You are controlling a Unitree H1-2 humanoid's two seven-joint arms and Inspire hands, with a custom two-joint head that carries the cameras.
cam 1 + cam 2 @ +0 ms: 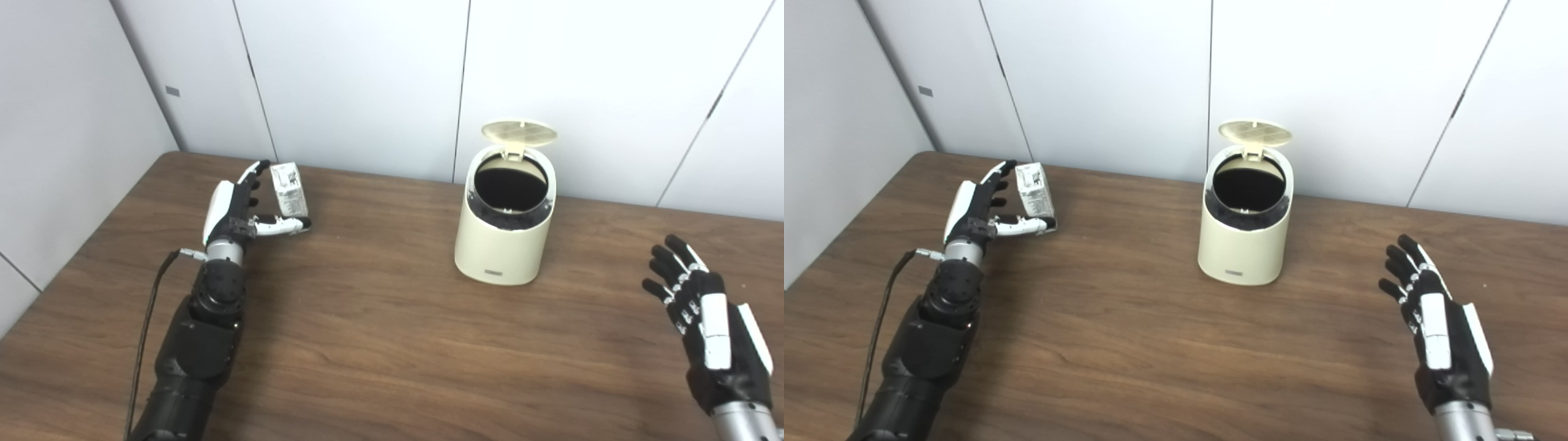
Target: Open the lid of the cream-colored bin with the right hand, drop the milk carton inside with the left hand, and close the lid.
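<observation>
The milk carton (289, 189) stands upright near the far left edge of the wooden table (380, 343), well apart from the cream-colored bin (503, 245). The left hand (236, 208) is spread around it, fingers (254, 174) behind its left face and thumb (278, 225) lying across its base. Whether they actually press on it I cannot tell, so I take the hand as open, not yet gripping.

The carton is small and looks light (probably thin cardboard), so it should lift easily but dent under a hard squeeze. Its printed faces may be slick. The best hold is likely across the two broad faces at mid-height, below the folded top.

The bin stands mid-table with its lid (519, 132) already tipped up on the rear hinge. The mouth is open, and the inside is dark, so nothing can be made out in it.

The right hand (710, 318) hovers over the table's near right, fingers spread, holding nothing, well clear of the bin.
</observation>
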